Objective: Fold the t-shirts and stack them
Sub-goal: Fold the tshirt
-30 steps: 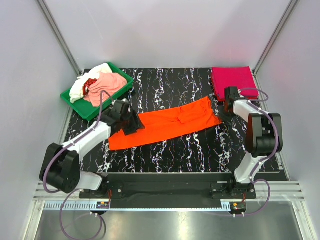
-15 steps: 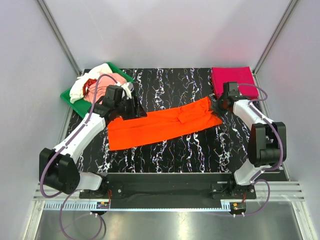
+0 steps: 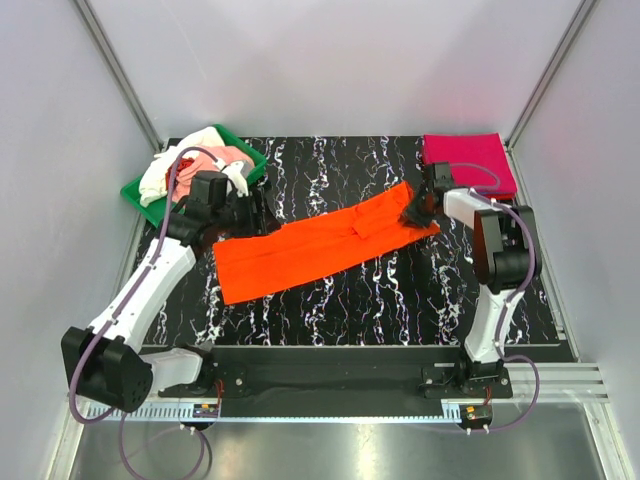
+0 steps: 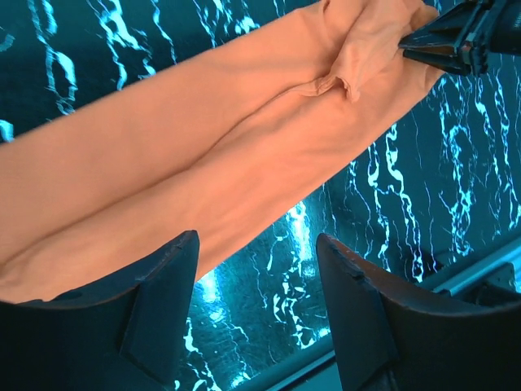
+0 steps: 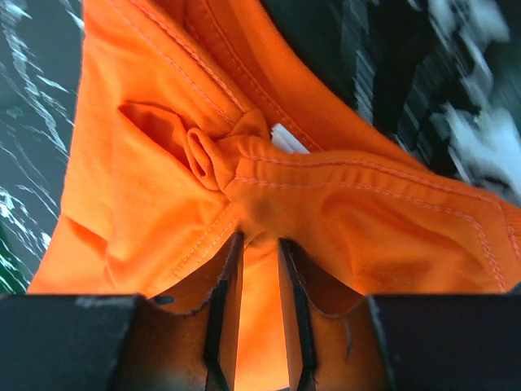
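The bright orange t-shirt [image 3: 320, 245] lies folded into a long strip, running diagonally across the black marbled table. My right gripper [image 3: 413, 213] is at its right end, slightly open on a bunched fold of the orange cloth [image 5: 259, 269] near a stitched hem. My left gripper [image 3: 258, 212] is open and empty, just behind the strip's left part; in its wrist view the fingers [image 4: 163, 285] frame bare table beside the orange t-shirt [image 4: 203, 147]. A folded magenta-pink t-shirt [image 3: 468, 160] lies at the back right corner. White, pale pink and red t-shirts [image 3: 195, 165] are heaped in the tray.
The green plastic tray [image 3: 150, 200] stands at the back left, close behind my left gripper. The right gripper also shows in the left wrist view [image 4: 456, 37]. The table's front edge [image 3: 380, 345] runs along the arm bases.
My left gripper has come off the shirt's left end and moved back toward the tray. My right gripper has moved left over the shirt's right end and opened slightly.
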